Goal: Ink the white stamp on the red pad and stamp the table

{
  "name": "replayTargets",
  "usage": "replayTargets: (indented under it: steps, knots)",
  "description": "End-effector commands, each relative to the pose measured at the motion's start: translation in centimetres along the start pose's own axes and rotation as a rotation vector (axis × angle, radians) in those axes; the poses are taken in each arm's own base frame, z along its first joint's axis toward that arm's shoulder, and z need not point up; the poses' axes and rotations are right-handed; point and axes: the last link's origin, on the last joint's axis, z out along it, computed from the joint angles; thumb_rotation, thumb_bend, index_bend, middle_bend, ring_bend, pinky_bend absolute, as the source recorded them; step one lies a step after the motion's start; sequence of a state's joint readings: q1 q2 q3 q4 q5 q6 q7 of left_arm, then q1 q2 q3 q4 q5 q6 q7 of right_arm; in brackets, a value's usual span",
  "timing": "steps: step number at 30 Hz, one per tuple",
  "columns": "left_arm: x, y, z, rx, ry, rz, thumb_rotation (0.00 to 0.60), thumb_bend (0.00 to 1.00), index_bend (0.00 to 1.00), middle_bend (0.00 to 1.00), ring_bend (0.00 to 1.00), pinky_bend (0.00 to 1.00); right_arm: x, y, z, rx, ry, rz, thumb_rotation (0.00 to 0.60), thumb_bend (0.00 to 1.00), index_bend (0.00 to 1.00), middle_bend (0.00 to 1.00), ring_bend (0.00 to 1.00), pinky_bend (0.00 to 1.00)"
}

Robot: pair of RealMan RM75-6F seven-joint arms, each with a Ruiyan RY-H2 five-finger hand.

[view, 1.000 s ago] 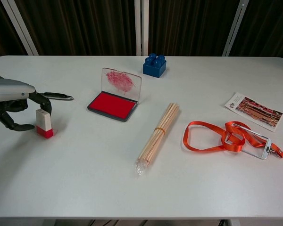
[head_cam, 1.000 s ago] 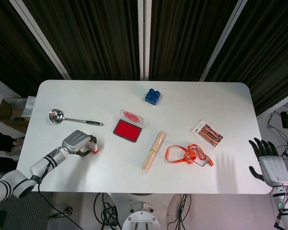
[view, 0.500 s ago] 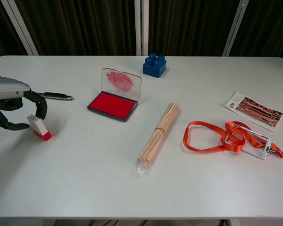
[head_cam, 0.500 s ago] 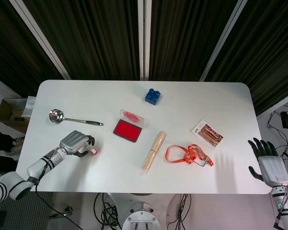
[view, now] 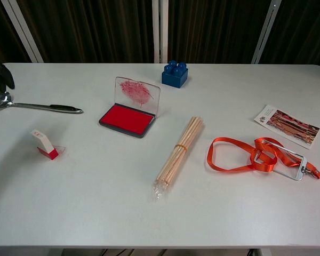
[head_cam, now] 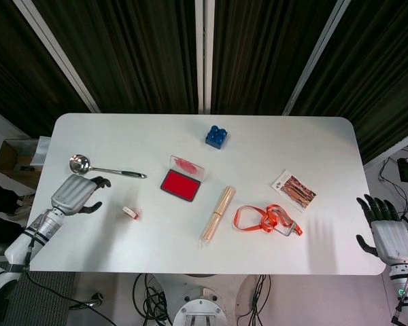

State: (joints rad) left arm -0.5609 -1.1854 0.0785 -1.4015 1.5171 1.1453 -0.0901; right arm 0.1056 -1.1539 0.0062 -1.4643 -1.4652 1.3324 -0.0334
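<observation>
Head view shows the white stamp [head_cam: 129, 213] sitting free on the table [head_cam: 272, 146], tilted, its red inked end down by a faint red mark. The left hand [head_cam: 75, 193] hovers to the stamp's left and slightly farther back, fingers loosely curled, holding nothing, well apart from it. The right hand [head_cam: 387, 234] hangs off the table's far right edge, fingers spread, empty, so the left is clearly the nearer one. The stamp's long axis leans up and to the left in the chest view. The red pad [head_cam: 180, 184] lies open to the stamp's right, lid raised. The ladle [head_cam: 102, 168] lies just behind the left hand. Smooth white tabletop, dark slatted wall behind. To my eye, the stamping looks already made.
</observation>
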Motion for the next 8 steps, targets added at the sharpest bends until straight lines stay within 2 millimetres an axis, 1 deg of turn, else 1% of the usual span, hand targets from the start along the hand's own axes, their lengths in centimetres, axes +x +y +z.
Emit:
replayTargets:
  steps: [1, 2, 3, 4, 6, 8]
  knots:
    - [3.4, -3.3, -4.5, 0.172, 0.309, 0.026, 0.362, 0.24, 0.19, 0.14, 0.15, 0.26, 0.0, -0.1, 0.1, 0.003, 0.001, 0.002, 0.600, 0.24, 0.00, 0.00, 0.00, 0.00]
    - [3.3, -3.7, -4.9, 0.186, 0.317, 0.024, 0.182, 0.22, 0.16, 0.10, 0.11, 0.21, -0.1, -0.2, 0.1, 0.005, 0.001, 0.003, 0.600, 0.24, 0.00, 0.00, 0.00, 0.00]
    - [3.1, -4.0, -5.3, 0.196, 0.315, 0.033, 0.043, 0.20, 0.14, 0.07, 0.10, 0.20, -0.1, -0.2, 0.2, 0.006, 0.001, 0.005, 0.600, 0.24, 0.00, 0.00, 0.00, 0.00]
    - [2.8, -4.3, -5.8, 0.201, 0.307, 0.051, 0.005, 0.18, 0.13, 0.06, 0.09, 0.20, -0.2, -0.3, 0.2, 0.007, 0.002, 0.007, 0.600, 0.24, 0.00, 0.00, 0.00, 0.00]
    - [2.2, -4.2, -6.3, 0.193, 0.286, 0.050, 0.000, 0.15, 0.11, 0.06, 0.09, 0.19, -0.4, -0.4, 0.3, 0.007, 0.002, 0.009, 0.600, 0.24, 0.00, 0.00, 0.00, 0.00]
    - [1.6, -4.1, -6.7, 0.190, 0.271, 0.026, 0.000, 0.14, 0.11, 0.06, 0.09, 0.19, -0.4, -0.4, 0.3, 0.008, -0.001, 0.005, 0.600, 0.24, 0.00, 0.00, 0.00, 0.00]
